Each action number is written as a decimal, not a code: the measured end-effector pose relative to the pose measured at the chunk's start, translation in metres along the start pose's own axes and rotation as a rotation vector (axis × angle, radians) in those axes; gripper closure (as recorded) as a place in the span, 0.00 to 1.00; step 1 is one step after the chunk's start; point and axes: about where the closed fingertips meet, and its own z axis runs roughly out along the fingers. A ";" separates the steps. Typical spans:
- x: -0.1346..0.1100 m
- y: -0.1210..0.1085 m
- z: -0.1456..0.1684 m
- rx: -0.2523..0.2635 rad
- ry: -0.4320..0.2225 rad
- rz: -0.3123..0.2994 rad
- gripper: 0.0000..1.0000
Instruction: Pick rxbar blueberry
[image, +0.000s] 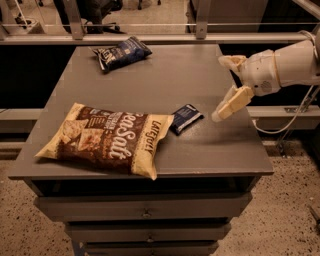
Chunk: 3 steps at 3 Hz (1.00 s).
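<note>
Rxbar (186, 118) lies flat on the grey counter (210, 150), right of its middle, turned at a slant, with its left end just beside the top edge of the chip bag (107, 137); whether the two touch cannot be told. The chip bag, brown and cream, lies flat over the front left part of the counter, one corner reaching the front edge. A dark blue snack bag (121, 52) lies at the far edge, well apart from both.

The tool (220, 89) hangs over the right side of the counter, near the rxbar and to its right, not touching it. Its two pale fingers stand apart and hold nothing: the lower one (231, 104) slants down and left toward the counter, the upper one (232, 61) points left. The white arm (295, 62) comes in from the right edge of the view.

Drawers (145, 214) sit below the counter top. A metal rail (165, 37) runs behind the counter.
</note>
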 end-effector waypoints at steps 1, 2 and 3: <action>0.007 0.013 0.020 -0.058 -0.008 0.039 0.00; 0.013 0.023 0.038 -0.118 -0.015 0.077 0.00; 0.018 0.030 0.054 -0.171 -0.016 0.110 0.00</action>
